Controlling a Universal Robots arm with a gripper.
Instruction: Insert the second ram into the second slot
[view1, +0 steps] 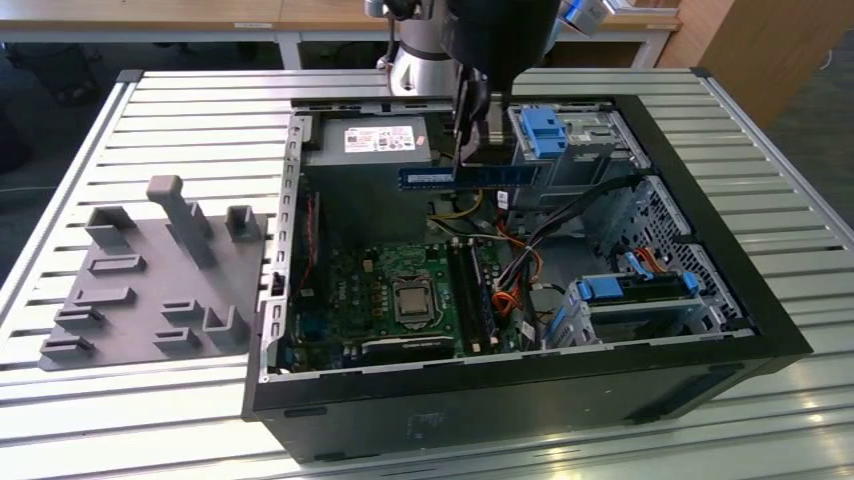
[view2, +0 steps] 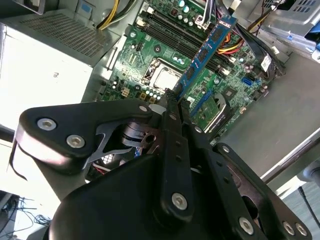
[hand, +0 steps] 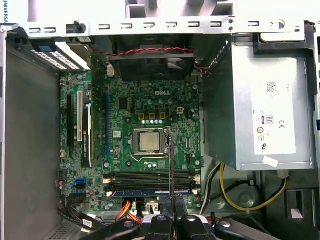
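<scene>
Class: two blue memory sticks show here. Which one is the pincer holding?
The second ram, raised above the motherboard in the pincer; the other stick already sits in its slot.

Bright, even room light, pale sheen on the slatted table (view1: 160, 110), computer case (view1: 534, 400) interior in soft shade, second ram (view1: 507, 173) catching light, power-supply box (view2: 35, 85) washed out white in the second wrist view, gripper (view2: 172, 96) dark and matte.
</scene>
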